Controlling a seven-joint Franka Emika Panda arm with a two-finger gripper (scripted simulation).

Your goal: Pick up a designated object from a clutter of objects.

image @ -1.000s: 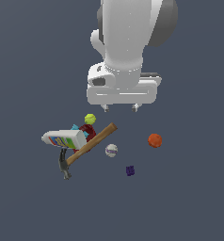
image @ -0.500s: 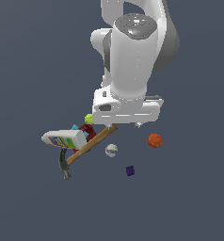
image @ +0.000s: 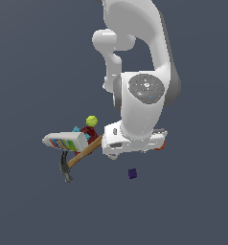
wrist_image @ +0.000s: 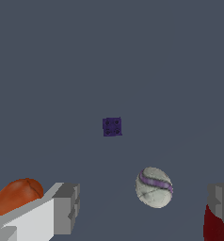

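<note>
While arm is dropping toward clutter since a second ago, gripper (wrist_image: pixel 140 207) is staying spread, holding nothing. Purple cube (wrist_image: pixel 112 126) is lying ahead of fingertips, apart from white ball (wrist_image: pixel 154 187) sitting between fingers. Judgement: approach step, grasp not begun.

Arm shell: glossy white, rounded bulbous links, dark grey bands at the joints.
Wrist cap: grey round disc with small red and blue dots.
Hand block: white, boxy, flat-bottomed.
Pincer (wrist_image: pixel 142 207) fingers (wrist_image: pixel 67 208): white bars ending in grey blocky, notched pads.
</note>
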